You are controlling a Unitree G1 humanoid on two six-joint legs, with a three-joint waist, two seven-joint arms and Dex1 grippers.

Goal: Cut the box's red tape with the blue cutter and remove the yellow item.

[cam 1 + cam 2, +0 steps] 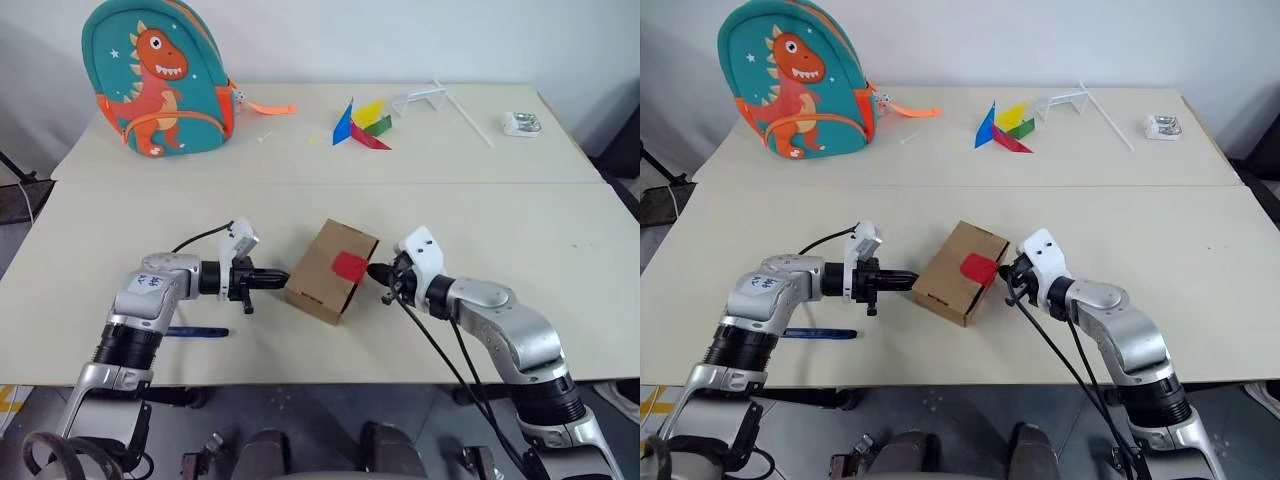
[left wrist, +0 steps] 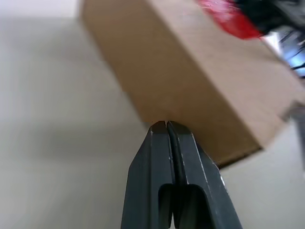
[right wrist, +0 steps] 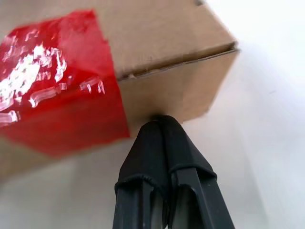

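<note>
The worktop (image 1: pixel 560 300) lay open toward its near edge. The box (image 1: pixel 322 275) sat mid-worktop, pinched between the clenched left pincer (image 1: pixel 280 279) and clenched right pincer (image 1: pixel 376 272). The red tape (image 1: pixel 350 265) wrapped its right edge; the blue cutter (image 1: pixel 200 332) lay near the front edge.

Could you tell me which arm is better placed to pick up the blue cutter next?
Left, probably. The blue cutter lies on the table just beside the left arm, while the right gripper is across the box. Both grippers are shut against the box, with the left gripper empty.
</note>
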